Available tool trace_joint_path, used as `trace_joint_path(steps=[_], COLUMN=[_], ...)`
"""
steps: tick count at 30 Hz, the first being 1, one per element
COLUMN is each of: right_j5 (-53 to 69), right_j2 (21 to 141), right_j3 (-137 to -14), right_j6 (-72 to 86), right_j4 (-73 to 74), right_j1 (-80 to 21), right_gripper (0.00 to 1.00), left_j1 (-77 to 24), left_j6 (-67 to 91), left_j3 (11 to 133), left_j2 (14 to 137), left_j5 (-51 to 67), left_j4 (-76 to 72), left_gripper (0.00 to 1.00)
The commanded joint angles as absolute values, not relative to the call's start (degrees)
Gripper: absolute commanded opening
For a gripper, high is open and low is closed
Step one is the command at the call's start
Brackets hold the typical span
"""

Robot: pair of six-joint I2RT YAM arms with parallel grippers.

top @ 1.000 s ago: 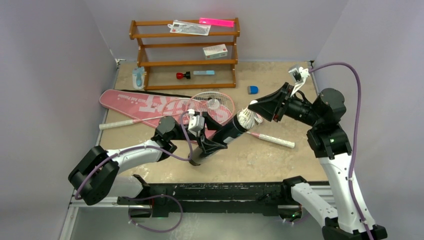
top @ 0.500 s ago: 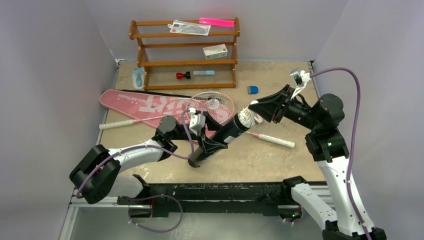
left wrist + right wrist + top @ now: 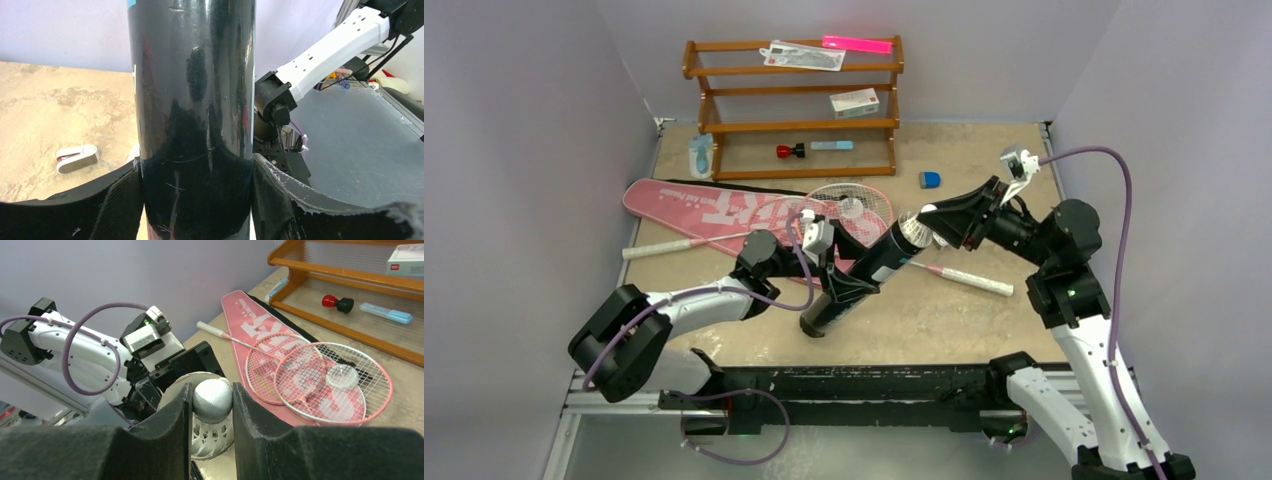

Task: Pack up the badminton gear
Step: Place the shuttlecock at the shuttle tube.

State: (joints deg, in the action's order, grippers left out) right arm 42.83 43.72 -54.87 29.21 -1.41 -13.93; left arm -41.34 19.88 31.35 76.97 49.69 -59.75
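Observation:
My left gripper [image 3: 852, 288] is shut on the long black tube [image 3: 864, 278], holding it tilted with its open mouth up to the right; the tube fills the left wrist view [image 3: 192, 100]. My right gripper [image 3: 936, 225] is shut on the round head of a white shuttlecock [image 3: 212, 400], whose skirt sits inside the tube's mouth [image 3: 911, 231]. Two pink-framed rackets [image 3: 849, 208] lie on the pink SPORT bag [image 3: 714, 207] behind; they also show in the right wrist view [image 3: 320, 375]. Another shuttlecock [image 3: 342, 377] rests on the racket strings.
A brown wooden rack [image 3: 794, 105] stands at the back with a small white box [image 3: 854, 102] and small items on its shelves. A blue object [image 3: 930, 180] lies right of it. A racket's white handle [image 3: 976, 280] lies under my right arm.
My right gripper has moved down and left, pushing the shuttlecock's skirt into the tube's mouth. The left gripper and tube shifted slightly.

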Motion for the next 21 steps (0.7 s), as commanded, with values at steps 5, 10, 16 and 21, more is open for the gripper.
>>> trace_joint_path(steps=[5, 10, 16, 21], right_j5=[40.75, 37.98, 35.57, 33.97], right_j2=[41.99, 43.02, 44.16, 44.17], right_j3=[-51.71, -50.9, -50.9, -51.65], right_j6=[31.38, 30.45, 28.99, 28.11], right_j4=[-9.42, -8.69, -7.78, -5.39], right_j1=[-15.37, -19.54, -24.06, -24.7], right_gripper=[0.0, 0.0, 0.0, 0.0], left_j1=[-39.71, -39.39, -39.46, -39.44], left_j6=[24.95, 24.81, 24.92, 24.74], left_j3=[32.78, 33.01, 33.31, 33.31], left_j2=[77.65, 78.15, 78.57, 78.54], left_j5=[49.2, 49.71, 50.36, 50.67], left_j4=[-69.17, -68.75, -68.66, -68.71], left_gripper=[0.5, 0.5, 0.5, 0.5])
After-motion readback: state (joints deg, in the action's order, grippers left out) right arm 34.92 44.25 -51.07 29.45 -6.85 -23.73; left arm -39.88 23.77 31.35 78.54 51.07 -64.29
